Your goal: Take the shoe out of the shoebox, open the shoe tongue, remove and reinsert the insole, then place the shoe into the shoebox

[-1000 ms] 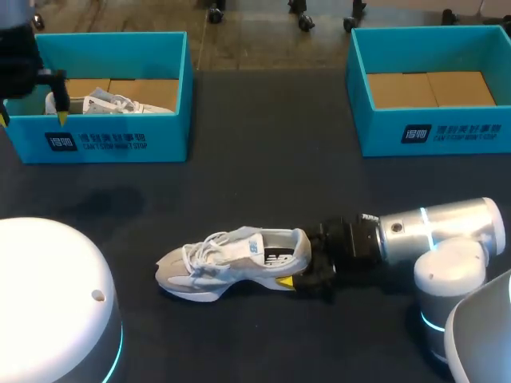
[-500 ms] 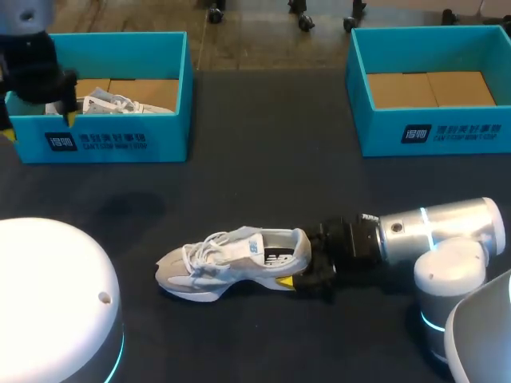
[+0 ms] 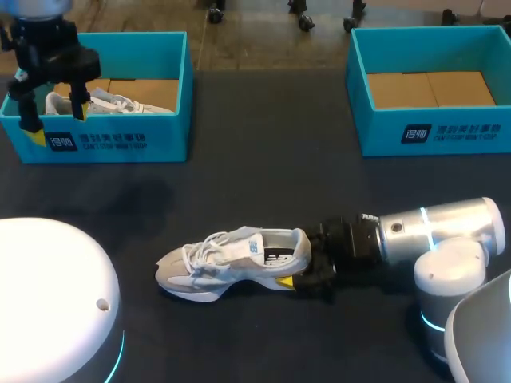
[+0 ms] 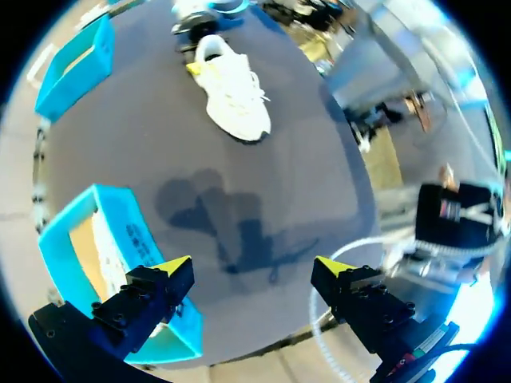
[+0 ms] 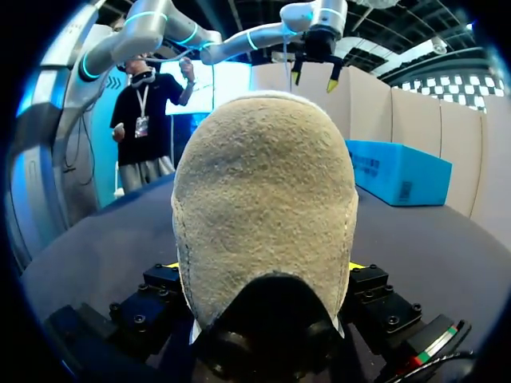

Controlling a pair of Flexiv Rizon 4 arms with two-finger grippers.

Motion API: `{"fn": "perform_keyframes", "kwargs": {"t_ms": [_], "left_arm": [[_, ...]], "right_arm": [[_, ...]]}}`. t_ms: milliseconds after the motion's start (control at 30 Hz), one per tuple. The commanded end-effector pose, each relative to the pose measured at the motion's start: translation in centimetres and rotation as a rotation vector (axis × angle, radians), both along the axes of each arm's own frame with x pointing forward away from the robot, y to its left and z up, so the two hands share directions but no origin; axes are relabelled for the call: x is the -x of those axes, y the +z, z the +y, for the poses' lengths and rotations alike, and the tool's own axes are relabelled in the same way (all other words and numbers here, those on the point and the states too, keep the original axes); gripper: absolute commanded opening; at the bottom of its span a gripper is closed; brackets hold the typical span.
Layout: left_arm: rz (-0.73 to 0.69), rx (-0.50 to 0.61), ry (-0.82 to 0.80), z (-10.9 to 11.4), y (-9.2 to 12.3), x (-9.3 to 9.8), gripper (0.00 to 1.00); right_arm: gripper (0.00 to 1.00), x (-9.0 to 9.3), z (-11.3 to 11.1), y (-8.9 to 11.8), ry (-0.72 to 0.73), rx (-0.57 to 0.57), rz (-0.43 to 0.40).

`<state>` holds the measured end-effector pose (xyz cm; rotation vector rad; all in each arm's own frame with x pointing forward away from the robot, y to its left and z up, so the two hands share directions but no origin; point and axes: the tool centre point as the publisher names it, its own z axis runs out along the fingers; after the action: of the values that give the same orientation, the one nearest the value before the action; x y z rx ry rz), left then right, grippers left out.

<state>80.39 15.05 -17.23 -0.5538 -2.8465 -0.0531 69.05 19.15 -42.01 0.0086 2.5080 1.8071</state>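
Note:
A grey and white shoe (image 3: 231, 263) lies on its sole on the dark table, toe to the left. My right gripper (image 3: 306, 275) is shut on its heel. In the right wrist view the suede heel (image 5: 267, 199) fills the space between both fingers of that gripper (image 5: 263, 270). My left gripper (image 3: 54, 120) hangs open and empty over the front wall of the left blue shoebox (image 3: 120, 140). In the left wrist view this gripper (image 4: 254, 267) shows wide-apart yellow tips, the shoe (image 4: 233, 94) far ahead of it, and the left shoebox (image 4: 76, 263) beside one finger.
A second white shoe (image 3: 112, 102) lies inside the left shoebox. At the back right stands another blue shoebox (image 3: 431, 136) with only cardboard in it. My right arm's base (image 3: 451, 279) rises at the front right, and a white dome (image 3: 48, 303) at the front left.
My left gripper has moved right, from the left shoebox's left end to its front wall, and has turned. The right gripper and the shoe have not moved.

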Motion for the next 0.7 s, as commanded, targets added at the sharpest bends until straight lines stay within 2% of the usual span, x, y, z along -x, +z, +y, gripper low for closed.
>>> {"fn": "perform_keyframes", "kwargs": {"t_ms": [33, 100, 167, 200, 233, 267, 667, 700], "left_arm": [[0.141, 0.076, 0.764, -1.6, -1.5, 2.2, 1.0], [0.194, 0.117, 0.821, -2.8, -2.2, 3.9, 1.0], [0.22, 0.119, 0.96, -4.5, -2.5, 5.7, 1.0], [0.251, 0.088, 1.093, -5.6, -2.6, 6.4, 1.0], [0.2, 0.063, 1.297, -7.6, -3.1, 7.0, 1.0], [0.137, 0.037, 1.499, -8.6, -3.5, 7.3, 1.0], [0.137, 0.037, 1.499, -8.6, -3.5, 7.3, 1.0], [0.112, 0.04, 1.55, -9.1, -3.7, 7.8, 1.0]], "right_arm": [[0.0, 0.0, 0.1, 0.0, -0.001, 0.004, -0.001], [0.0, 0.0, 0.1, 0.0, -0.001, 0.004, -0.001], [0.0, 0.0, 0.1, 0.0, -0.001, 0.004, -0.001], [0.0, 0.0, 0.1, 0.0, -0.001, 0.004, -0.001], [0.0, 0.0, 0.1, 0.0, -0.001, 0.004, -0.001], [0.0, 0.0, 0.1, 0.0, -0.001, 0.004, -0.001], [0.0, 0.0, 0.1, 0.0, -0.001, 0.004, -0.001], [0.0, 0.0, 0.1, 0.0, -0.001, 0.004, -0.001]]}}
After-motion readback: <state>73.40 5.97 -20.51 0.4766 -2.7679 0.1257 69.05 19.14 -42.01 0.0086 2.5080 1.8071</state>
